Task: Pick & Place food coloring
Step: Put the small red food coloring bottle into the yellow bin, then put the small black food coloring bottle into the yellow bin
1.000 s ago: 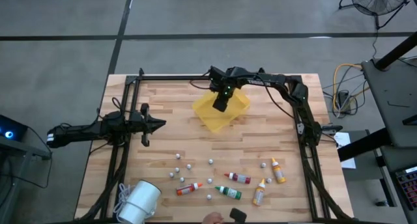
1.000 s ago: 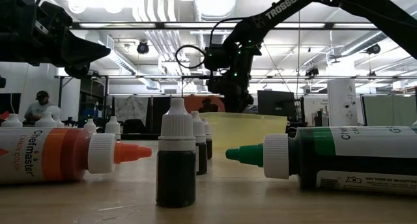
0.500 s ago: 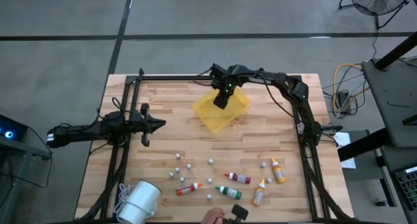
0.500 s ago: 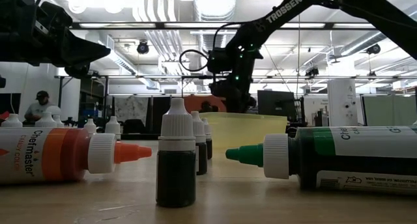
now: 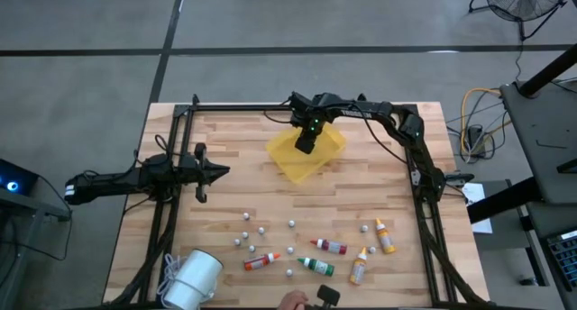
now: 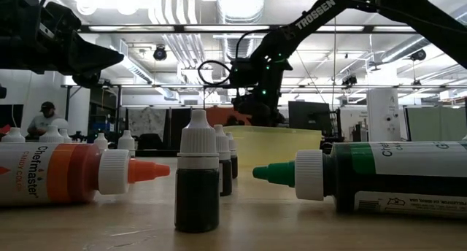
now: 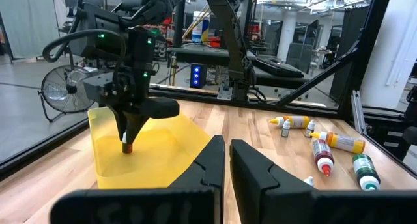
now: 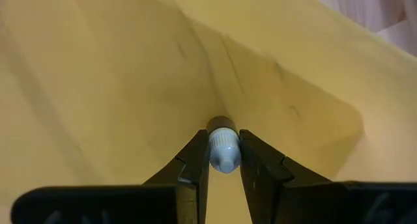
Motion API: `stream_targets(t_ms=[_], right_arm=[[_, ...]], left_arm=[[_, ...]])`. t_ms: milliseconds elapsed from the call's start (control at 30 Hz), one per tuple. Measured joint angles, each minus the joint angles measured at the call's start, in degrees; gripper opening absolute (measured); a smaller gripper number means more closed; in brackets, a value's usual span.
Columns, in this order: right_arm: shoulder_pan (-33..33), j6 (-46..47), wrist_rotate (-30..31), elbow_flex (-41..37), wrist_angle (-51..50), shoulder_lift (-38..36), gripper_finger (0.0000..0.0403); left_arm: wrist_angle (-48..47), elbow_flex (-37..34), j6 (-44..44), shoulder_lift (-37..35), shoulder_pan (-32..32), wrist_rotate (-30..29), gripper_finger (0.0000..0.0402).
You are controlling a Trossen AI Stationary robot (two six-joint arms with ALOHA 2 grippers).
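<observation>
My right gripper (image 5: 306, 141) points down over the yellow tray (image 5: 290, 164) at the far middle of the table, shut on a small dark bottle with a white cap (image 7: 128, 143). Several food coloring bottles lie on their sides near the table's near edge, among them an orange-capped one (image 5: 261, 261), a green-capped one (image 5: 316, 267) and a yellow one (image 5: 360, 268). My left gripper (image 5: 224, 172) waits shut at the table's left, level, touching nothing. My right gripper pinches the bottle's white cap (image 8: 223, 151) between its two fingers, coming from above and pointing down. The bottle hangs upright below the fingertips (image 7: 133, 127), cap up, inside the tray's outline. Whether its base touches the tray floor I cannot tell.
Small pale round things (image 5: 262, 229) are scattered on the wood between the tray and the lying bottles; the low view shows white-capped dark bottles (image 6: 197, 174) standing upright there. A white roll (image 5: 191, 279) lies at the near left corner. A person's hand (image 5: 293, 301) shows at the near edge.
</observation>
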Motion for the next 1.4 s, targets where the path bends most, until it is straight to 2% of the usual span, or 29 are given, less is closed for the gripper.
stream_targets(t_ms=[133,500,867,1133,1400], right_arm=[[-0.02,-1.14,-0.02,0.00,-0.02,0.00,0.0062],[0.17,-0.98,-0.17,0.00,-0.04,0.02,0.0114],[0.26,-0.81,-0.14,0.47,-0.83,-0.45,0.0135],[0.72,-0.87,0.00,0.83,-6.43,-4.77,0.0135],[4.15,-1.31,0.00,0.81,-11.63,-13.08,0.0135]], left_arm=[[0.00,0.00,0.00,-0.01,0.00,-0.01,0.0000],[0.00,0.00,0.00,-0.01,-0.02,0.00,0.0000],[-0.01,0.00,0.00,-0.02,-0.07,-0.02,0.0000],[-0.01,0.00,0.00,-0.02,-0.07,0.00,0.0000],[-0.01,0.00,0.00,0.00,-0.04,0.00,0.0000]])
